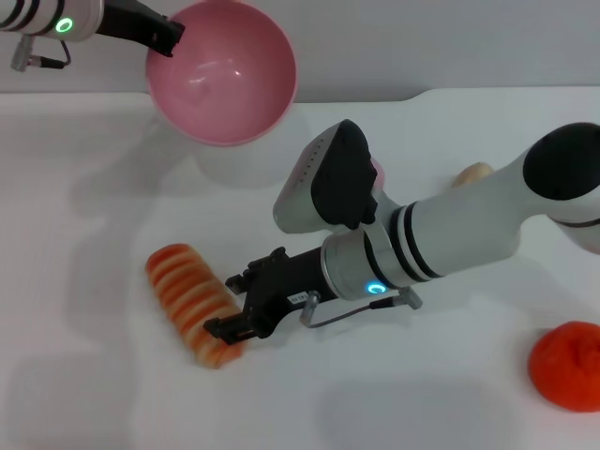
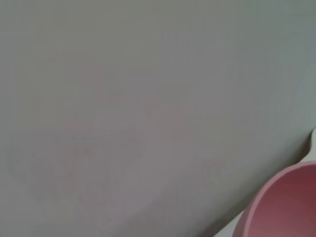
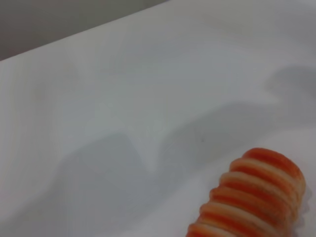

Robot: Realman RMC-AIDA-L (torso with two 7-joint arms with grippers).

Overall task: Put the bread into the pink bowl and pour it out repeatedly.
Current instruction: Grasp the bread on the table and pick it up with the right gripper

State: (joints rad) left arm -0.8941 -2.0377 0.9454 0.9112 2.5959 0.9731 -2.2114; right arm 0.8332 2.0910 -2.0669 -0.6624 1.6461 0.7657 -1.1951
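The right gripper [image 1: 234,328] is set low at the near end of the bread [image 1: 192,303], its black fingers spread over that end's right side. The bread lies flat on the white table [image 1: 94,234]. Beyond the bread, the empty pink bowl [image 1: 223,70] is held tilted above the table, its rim pinched by the left gripper [image 1: 167,37].

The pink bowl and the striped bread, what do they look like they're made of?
The pink bowl looks like smooth, slightly glossy plastic: even colour, soft highlights inside. The bread seems a moulded toy, likely soft plastic or foam, matte, with regular ridges and painted orange and cream stripes; which one is unclear.
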